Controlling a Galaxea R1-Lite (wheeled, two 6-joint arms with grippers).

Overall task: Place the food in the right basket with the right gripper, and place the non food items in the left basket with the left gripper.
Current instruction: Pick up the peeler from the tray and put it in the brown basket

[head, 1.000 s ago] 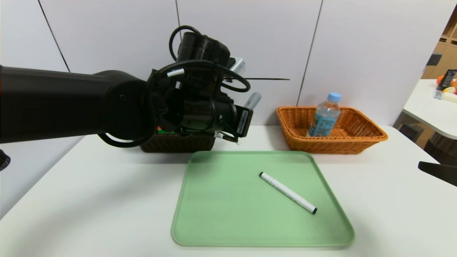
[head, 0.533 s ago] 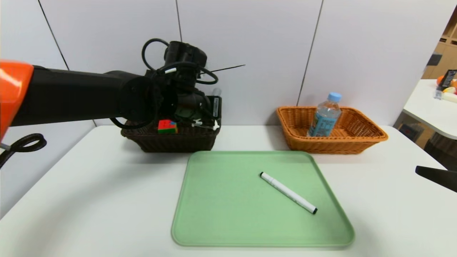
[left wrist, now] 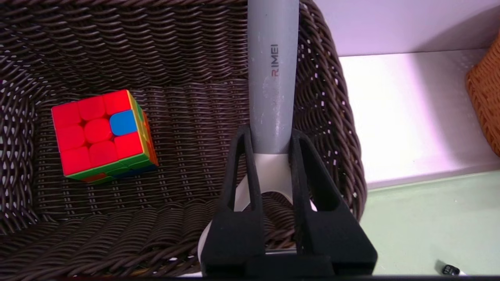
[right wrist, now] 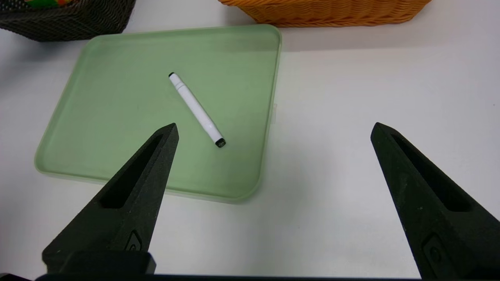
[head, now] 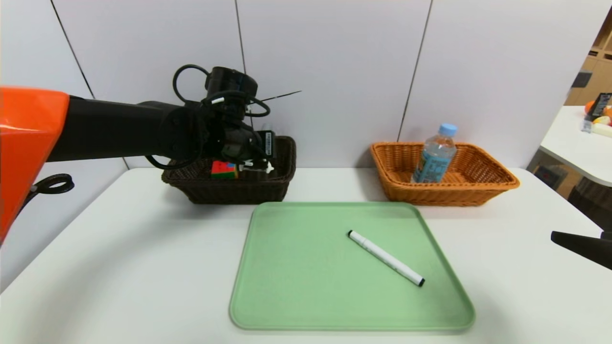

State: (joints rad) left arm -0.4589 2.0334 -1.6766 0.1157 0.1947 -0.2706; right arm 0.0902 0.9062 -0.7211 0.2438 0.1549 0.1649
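left tool clenched on white Y-shaped grey-handled peeler | we judge it over dark brown wicker basket, handle pointing away beside multicoloured puzzle cube | right tool released, parked

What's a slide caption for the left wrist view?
Left end effector holds the grey-handled peeler over the dark basket, beside the puzzle cube inside.

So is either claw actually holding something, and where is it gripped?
Yes. The left gripper holds the peeler where its grey handle meets the white head, over the dark basket. The right gripper is open and empty.
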